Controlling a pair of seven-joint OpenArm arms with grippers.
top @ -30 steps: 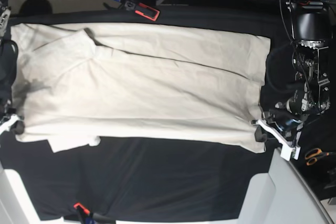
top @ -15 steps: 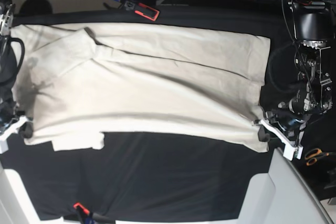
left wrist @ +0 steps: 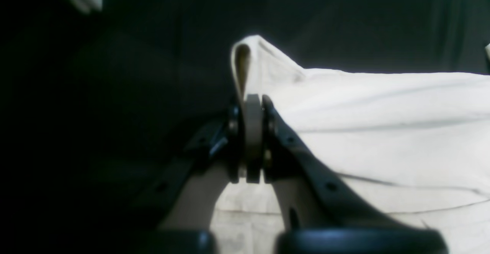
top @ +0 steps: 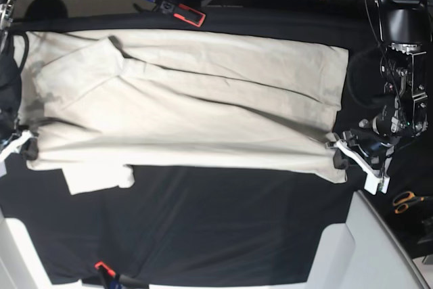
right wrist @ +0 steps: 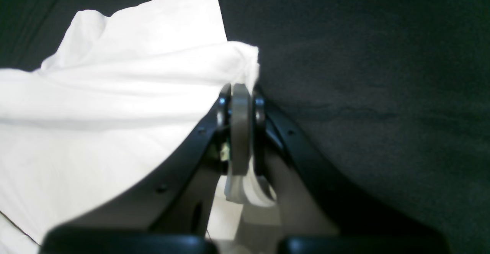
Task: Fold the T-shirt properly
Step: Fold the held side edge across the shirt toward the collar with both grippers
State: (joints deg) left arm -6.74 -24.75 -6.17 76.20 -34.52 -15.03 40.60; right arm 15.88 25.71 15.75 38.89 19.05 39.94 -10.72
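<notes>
The cream T-shirt (top: 196, 106) lies spread across the black surface, its near long edge lifted and stretched taut between both grippers. At the right of the base view my left gripper (top: 336, 158) is shut on the shirt's near right corner. In the left wrist view the gripper (left wrist: 252, 106) pinches a raised fold of the T-shirt (left wrist: 383, 131). My right gripper (top: 27, 149) at the left edge is shut on the shirt's near left corner. The right wrist view shows that gripper (right wrist: 240, 93) clamped on the bright cloth of the T-shirt (right wrist: 115, 104). A sleeve (top: 98, 179) hangs below the lifted edge.
Red and blue tools (top: 172, 6) lie past the table's far edge. Orange-handled scissors (top: 406, 201) sit at the right. A white panel (top: 372, 248) rises at the near right corner. Bare black cloth (top: 223, 228) covers the near half of the table.
Both grippers have carried the shirt's near edge away from the table's front, toward the far side. The edge now sits higher in the base view and the sleeve trails below it.
</notes>
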